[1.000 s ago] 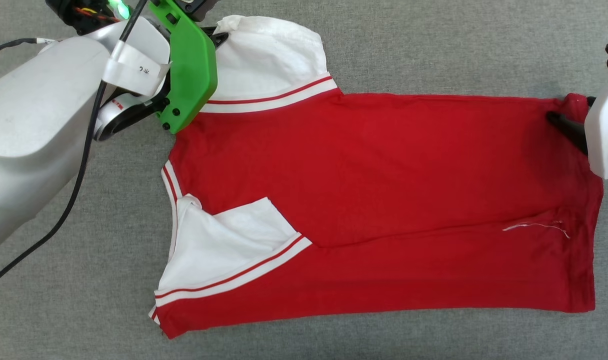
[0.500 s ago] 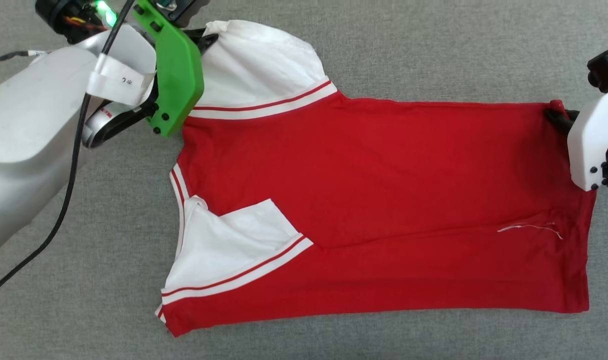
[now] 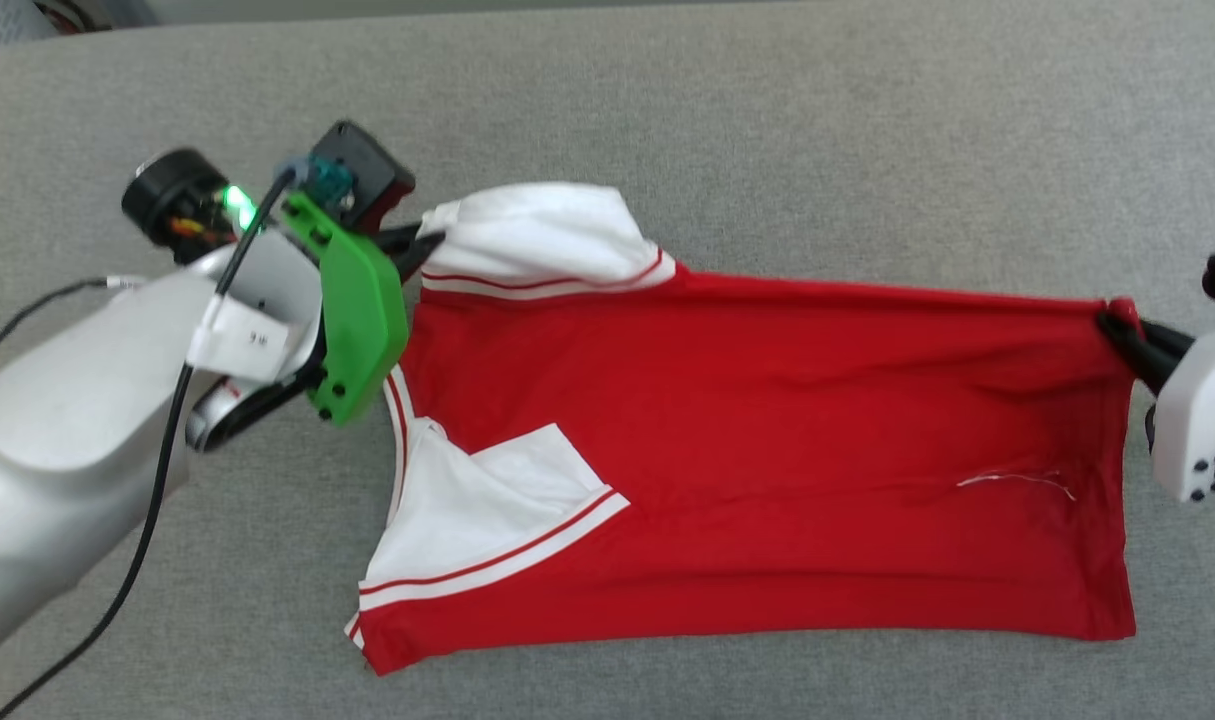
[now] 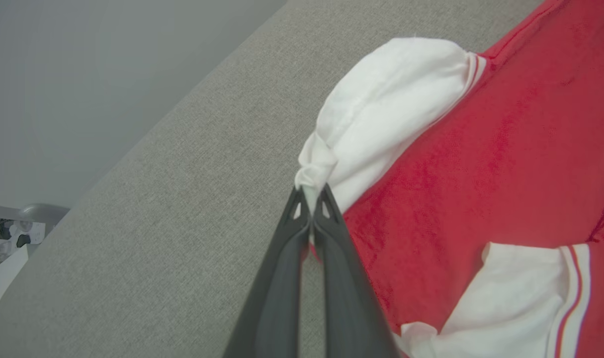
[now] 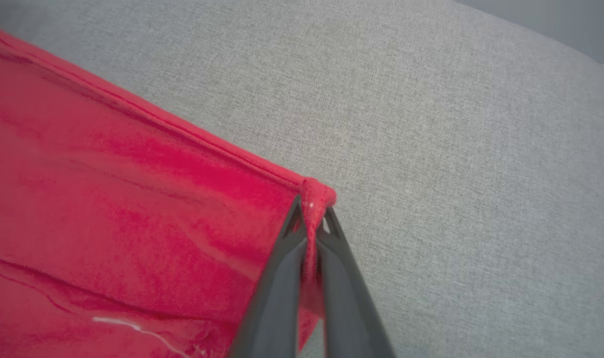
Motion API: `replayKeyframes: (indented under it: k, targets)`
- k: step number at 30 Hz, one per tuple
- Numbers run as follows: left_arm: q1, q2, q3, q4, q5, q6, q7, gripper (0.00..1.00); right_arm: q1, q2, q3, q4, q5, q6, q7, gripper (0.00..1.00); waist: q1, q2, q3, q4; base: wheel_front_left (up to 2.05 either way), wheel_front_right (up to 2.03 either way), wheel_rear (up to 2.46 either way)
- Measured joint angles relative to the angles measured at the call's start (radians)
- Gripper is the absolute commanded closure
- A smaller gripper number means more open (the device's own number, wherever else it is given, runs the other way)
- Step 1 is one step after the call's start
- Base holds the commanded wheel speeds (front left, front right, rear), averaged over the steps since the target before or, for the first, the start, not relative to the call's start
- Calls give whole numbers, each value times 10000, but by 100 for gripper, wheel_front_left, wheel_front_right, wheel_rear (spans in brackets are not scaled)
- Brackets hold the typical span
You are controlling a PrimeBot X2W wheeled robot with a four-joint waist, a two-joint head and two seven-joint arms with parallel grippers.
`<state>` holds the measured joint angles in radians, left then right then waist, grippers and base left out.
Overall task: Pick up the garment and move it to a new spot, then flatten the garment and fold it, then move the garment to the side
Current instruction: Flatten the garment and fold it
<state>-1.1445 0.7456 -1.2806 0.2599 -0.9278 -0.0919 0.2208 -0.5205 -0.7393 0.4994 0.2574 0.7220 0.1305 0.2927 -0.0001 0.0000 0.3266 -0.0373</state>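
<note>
The garment point(image 3: 767, 440), a red jersey T-shirt with white sleeves and red-white stripe trim, lies sideways on the grey surface, neck end to the left. My left gripper point(image 3: 422, 242) is shut on the far white sleeve's edge; in the left wrist view the garment point(image 4: 480, 149) bunches into my left gripper point(image 4: 310, 191). My right gripper point(image 3: 1117, 325) is shut on the far hem corner; the right wrist view shows the garment point(image 5: 132, 209) pinched in my right gripper point(image 5: 311, 209). The far edge is lifted and pulled taut between the two grips. The near white sleeve point(image 3: 467, 520) lies folded over the body.
The grey fabric surface point(image 3: 767, 120) runs all round the garment. A black cable point(image 3: 147, 520) hangs from my left arm across the near left. A wall socket with plugs point(image 4: 13, 236) shows past the surface's edge in the left wrist view.
My right gripper has shut on the hem corner. Both grippers have raised the garment's far edge and drawn it taut. The head camera has tilted, shifting the whole picture.
</note>
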Motion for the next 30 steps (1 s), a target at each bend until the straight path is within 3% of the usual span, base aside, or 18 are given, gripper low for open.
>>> replayKeyframes:
  k: [14, 20, 27, 28, 29, 30]
  targets:
    - [3222, 1473, -2, -2433, -88, 1797, -577, 100, 3249, 441, -1549, -1448, -370, 0, -173, 100, 0, 0, -1148, 176, 0, 0, 0]
    - [4524, 1463, -15, -2652, -353, 2199, -648, 100, 4286, 857, -1971, -1532, -466, 0, 29, 100, 0, 0, -1127, 254, 0, 0, 0]
    - [5319, 836, -25, -1902, -608, 2107, -853, 100, 4733, 1356, -2031, -1239, -508, 0, 178, 97, 0, 0, -881, 235, 0, 0, 0]
    - [5353, 773, -10, -1787, -610, 2111, -955, 76, 4732, 1402, -2088, -1212, -502, 0, 109, 56, 0, 0, -874, 225, 0, 0, 0]
    - [5388, 732, 38, -1685, -593, 2161, -1185, 0, 4732, 1438, -2138, -1214, -506, 2, 35, 0, 0, 0, -883, 212, 0, 0, 0]
    - [5430, 696, 121, -1622, -581, 2245, -1446, 0, 4733, 1442, -2199, -1244, -537, 2, -90, 0, 0, 0, -909, 200, 0, 0, 0]
